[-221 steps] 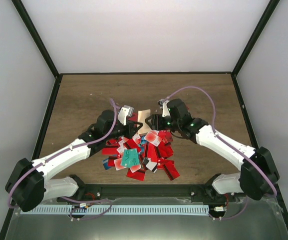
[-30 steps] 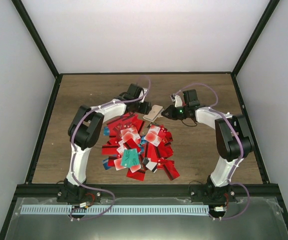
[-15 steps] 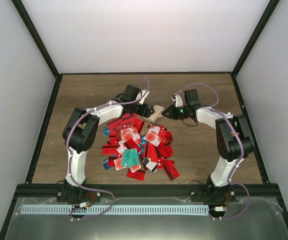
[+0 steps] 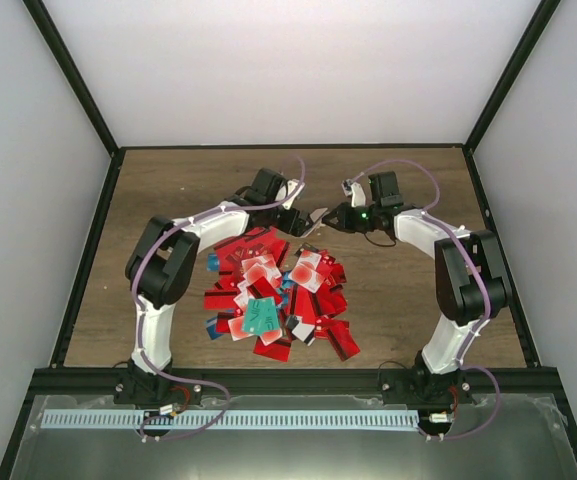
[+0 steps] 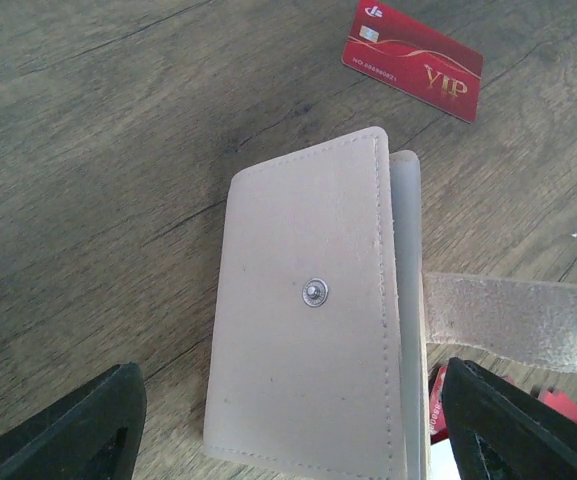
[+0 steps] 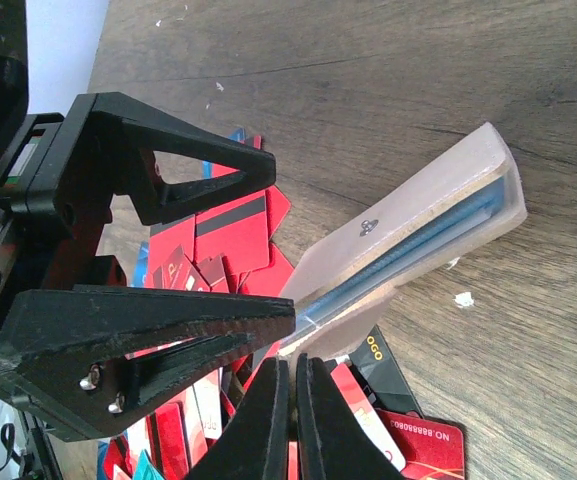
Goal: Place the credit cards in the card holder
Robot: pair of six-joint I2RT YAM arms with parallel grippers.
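Wood tabletop (image 4: 168, 200), far centre: I find the right gripper (image 6: 290, 375) pinched on the card holder (image 5: 313, 330), apparently by its strap (image 5: 508, 320), steadying it. The left gripper (image 5: 293, 400) stands wide astride it. The credit cards (image 4: 268, 300) lie heaped nearer.

Your top camera sits high behind the near edge, looking down over the whole table (image 4: 188, 190). Your left wrist camera faces down, close on the card holder (image 5: 308, 320); your right wrist camera shares it obliquely.

Left gripper (image 5: 293, 375) spread wide, right gripper (image 6: 294, 365) pinched closed.
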